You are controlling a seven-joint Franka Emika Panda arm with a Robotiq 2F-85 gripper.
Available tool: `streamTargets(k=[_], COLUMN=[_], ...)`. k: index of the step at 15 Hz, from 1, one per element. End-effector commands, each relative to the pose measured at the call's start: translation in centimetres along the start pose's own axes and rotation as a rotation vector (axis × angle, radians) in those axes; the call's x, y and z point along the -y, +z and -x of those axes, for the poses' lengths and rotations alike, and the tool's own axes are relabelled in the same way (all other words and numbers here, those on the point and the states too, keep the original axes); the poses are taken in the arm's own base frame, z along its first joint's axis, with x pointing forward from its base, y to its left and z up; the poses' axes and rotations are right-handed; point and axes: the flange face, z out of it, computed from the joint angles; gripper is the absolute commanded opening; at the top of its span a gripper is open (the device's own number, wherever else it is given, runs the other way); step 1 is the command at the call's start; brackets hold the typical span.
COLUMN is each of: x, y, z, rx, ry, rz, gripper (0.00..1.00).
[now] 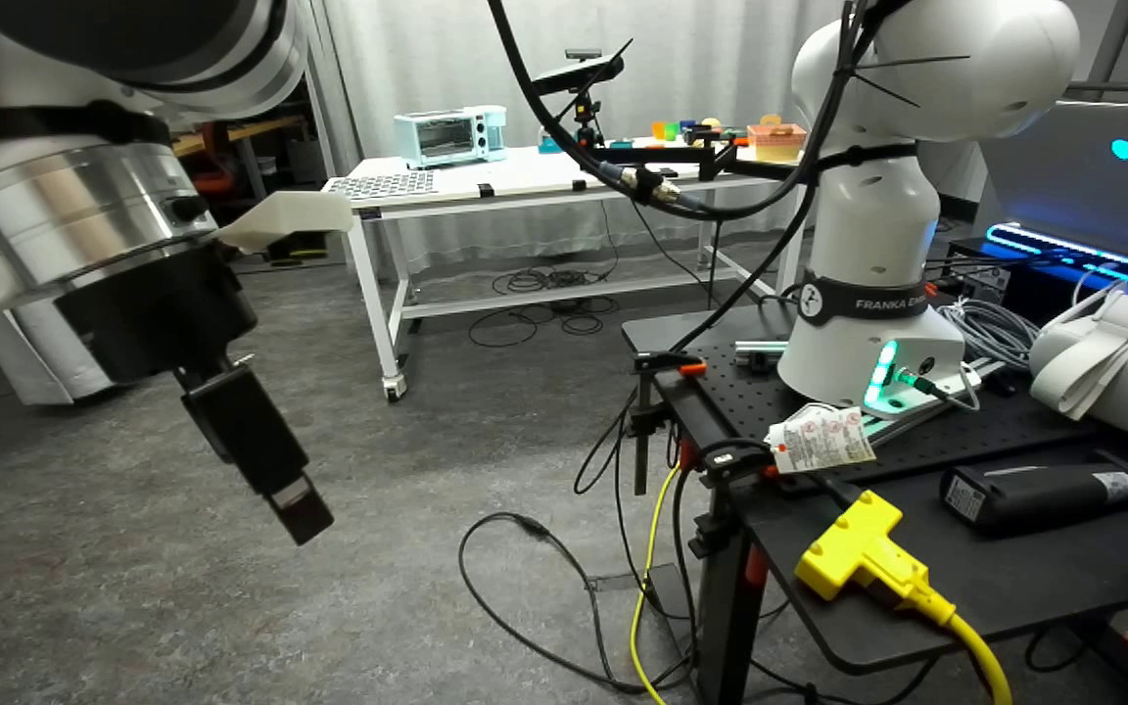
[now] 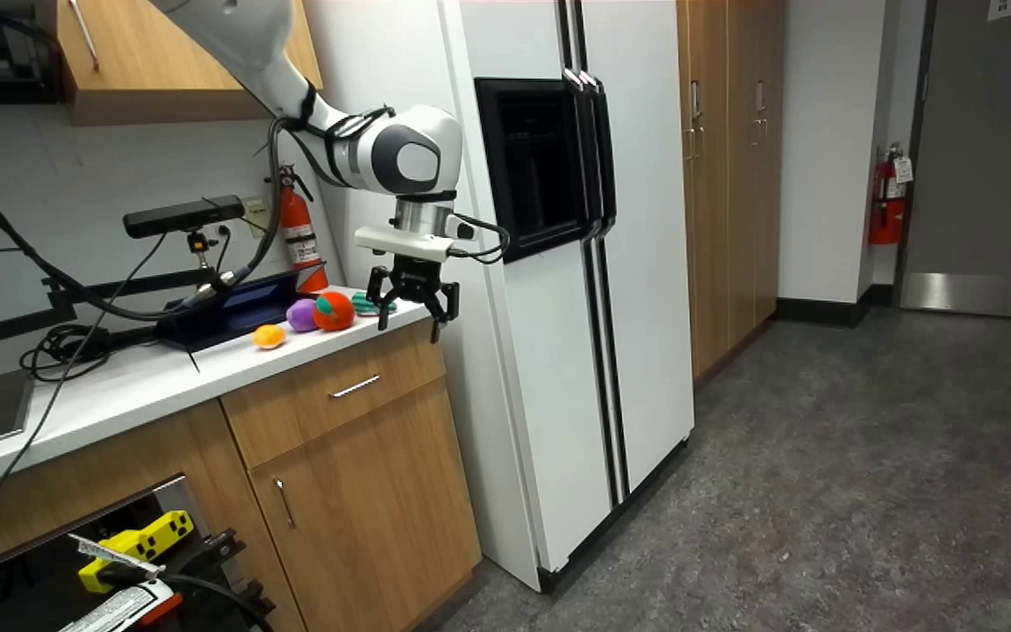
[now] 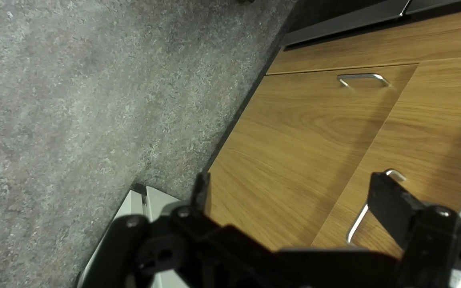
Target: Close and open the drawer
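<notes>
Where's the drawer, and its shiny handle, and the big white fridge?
Drawer (image 2: 331, 412): in an exterior view, on its wooden front.
Shiny handle (image 2: 354, 387): in an exterior view, on the middle of its metal bar.
Big white fridge (image 2: 555, 369): in an exterior view, on one of its doors.

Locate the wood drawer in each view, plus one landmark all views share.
In an exterior view: the drawer is left of center, under the white countertop, with the fridge to its right.
Wrist view: at the right, cut off by the picture's edge, its metal handle partly hidden.
In an exterior view, with the light-blue toaster oven: not in the picture.
Shared landmark: the gripper.
</notes>
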Motion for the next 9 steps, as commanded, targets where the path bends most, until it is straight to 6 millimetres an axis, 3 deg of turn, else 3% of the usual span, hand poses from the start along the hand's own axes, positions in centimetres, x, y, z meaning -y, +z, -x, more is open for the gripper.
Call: streamTargets(k=[1,9], x=[0.01,-0.06], y=[-0.03,0.48], z=[-0.03,-0.49], rx=[0.001,0.0], ry=[0.0,-0.015], rz=[0.0,0.022], gripper=[1.0,1.0])
